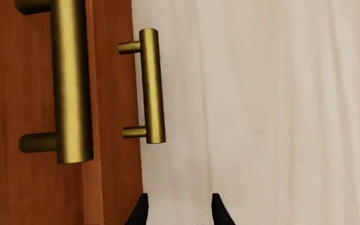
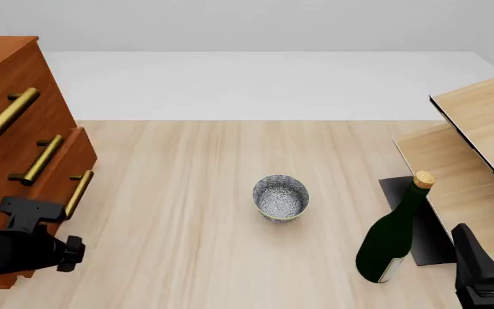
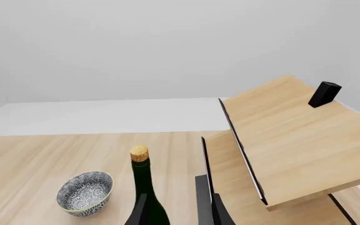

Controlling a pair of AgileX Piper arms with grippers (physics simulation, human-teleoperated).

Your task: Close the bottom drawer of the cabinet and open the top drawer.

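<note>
Cabinet (image 2: 7, 129) is standing at the left edge of the worktop (image 2: 187, 193), its bottom drawer (image 2: 71, 183) sticking out a little and the top drawer (image 2: 2, 96) sitting above it. Left gripper (image 1: 178, 211) is hovering just beside the drawer fronts, fingers apart and holding nothing. Right gripper (image 3: 178, 211) is hanging open and empty near a corked green bottle (image 2: 393, 238). A patterned bowl (image 2: 280, 197) is sitting mid-worktop with nothing in it.

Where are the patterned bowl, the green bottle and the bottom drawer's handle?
patterned bowl (image 2: 280, 198): front view, on its speckled inside.
green bottle (image 2: 390, 241): front view, on its dark glass body.
bottom drawer's handle (image 2: 79, 193): front view, mid-bar.
</note>
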